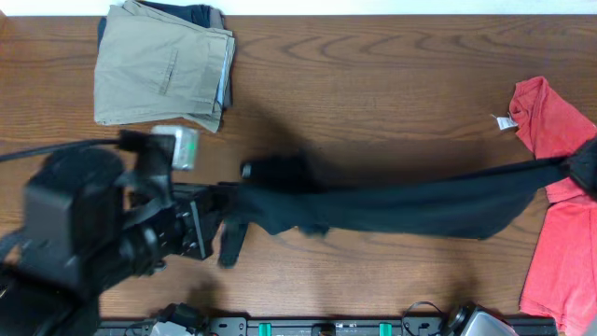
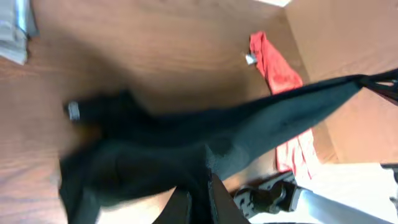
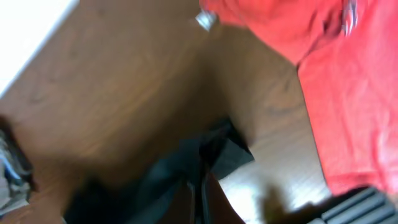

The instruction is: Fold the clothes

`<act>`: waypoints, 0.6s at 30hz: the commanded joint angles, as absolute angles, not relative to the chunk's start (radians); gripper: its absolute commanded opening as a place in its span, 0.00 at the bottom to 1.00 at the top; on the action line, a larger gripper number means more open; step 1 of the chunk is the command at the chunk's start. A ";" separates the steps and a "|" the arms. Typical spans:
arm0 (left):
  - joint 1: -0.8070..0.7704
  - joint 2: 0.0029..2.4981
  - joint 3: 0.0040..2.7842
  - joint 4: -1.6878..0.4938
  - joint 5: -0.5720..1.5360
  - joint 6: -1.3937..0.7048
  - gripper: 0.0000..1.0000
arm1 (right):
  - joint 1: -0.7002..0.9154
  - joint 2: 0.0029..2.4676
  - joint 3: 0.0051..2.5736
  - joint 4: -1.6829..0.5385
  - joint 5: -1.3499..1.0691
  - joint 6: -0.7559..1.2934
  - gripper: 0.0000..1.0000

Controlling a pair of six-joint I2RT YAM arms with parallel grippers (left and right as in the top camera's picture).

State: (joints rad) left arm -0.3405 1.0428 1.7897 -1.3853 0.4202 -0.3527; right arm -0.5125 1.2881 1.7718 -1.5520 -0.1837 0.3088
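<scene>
Wood table: black garment stretched left-right; left tool, right tool clamp its ends.

Hidden and cropped parts.
From overhead, the black garment hides the fingertips of my left gripper; the right gripper and red shirt are cut off at the edge; both wrist views are blurred.

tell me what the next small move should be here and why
Probably lower both ends together so the black garment lies flat on the table. It is stretched into a narrow, bunched band between the left hand and the right hand, both shut on it, so it looks too bunched to fold yet.
</scene>
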 commanded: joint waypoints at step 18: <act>-0.275 1.623 2.074 -1.000 0.145 -0.187 0.06 | -0.437 1.594 2.024 -1.064 -0.486 0.352 0.01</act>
